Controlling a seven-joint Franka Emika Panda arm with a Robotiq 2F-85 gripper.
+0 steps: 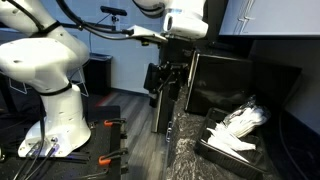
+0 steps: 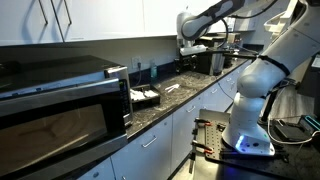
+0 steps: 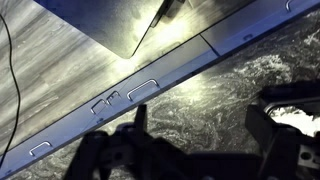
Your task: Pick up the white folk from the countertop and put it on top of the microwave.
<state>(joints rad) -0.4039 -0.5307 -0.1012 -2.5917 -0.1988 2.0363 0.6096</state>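
A thin white fork (image 2: pixel 172 88) lies on the dark granite countertop (image 2: pixel 195 95), between the black tray and the far end of the counter. The microwave (image 2: pixel 60 100) stands at the near end of the counter and also shows in an exterior view (image 1: pixel 235 85). My gripper (image 1: pixel 164 78) hangs above the counter's far end, seen in both exterior views (image 2: pixel 188 48). In the wrist view its jaws (image 3: pixel 200 130) are open and empty over bare granite (image 3: pixel 190 95). The fork is out of the wrist view.
A black tray (image 1: pixel 215 148) holding white utensils sits on the counter next to the microwave, also seen in an exterior view (image 2: pixel 146 97). Dark appliances (image 2: pixel 205 60) stand at the counter's far end. Cabinet drawers with handles (image 3: pixel 140 88) run below the counter edge.
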